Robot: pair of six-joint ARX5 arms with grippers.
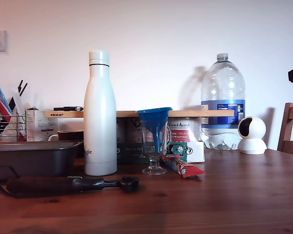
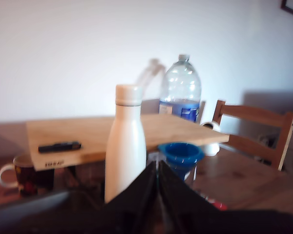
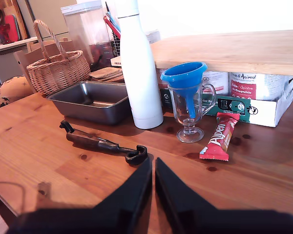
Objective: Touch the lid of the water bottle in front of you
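Observation:
The white water bottle (image 1: 100, 117) stands upright on the wooden table (image 1: 224, 195), left of centre in the exterior view. Its white lid (image 1: 98, 57) sits on top, above a thin dark ring. The dark tip of a gripper shows at the right edge of the exterior view. In the first wrist view my first gripper (image 2: 156, 170) is shut on nothing, short of the bottle (image 2: 126, 146) and well below its lid (image 2: 128, 94). My second gripper (image 3: 153, 165) is shut too, low over the table, with the bottle (image 3: 139, 73) farther off and its top cut by the picture's edge.
Beside the bottle stand a glass with a blue funnel (image 1: 155, 126), a red snack bar (image 1: 183, 167), a dark baking tin (image 1: 31, 156) and a black tool (image 1: 68, 185). A clear jug (image 1: 223, 102), a white camera (image 1: 252, 135), a wooden board (image 1: 136, 113) and a chair (image 1: 290, 129) lie behind.

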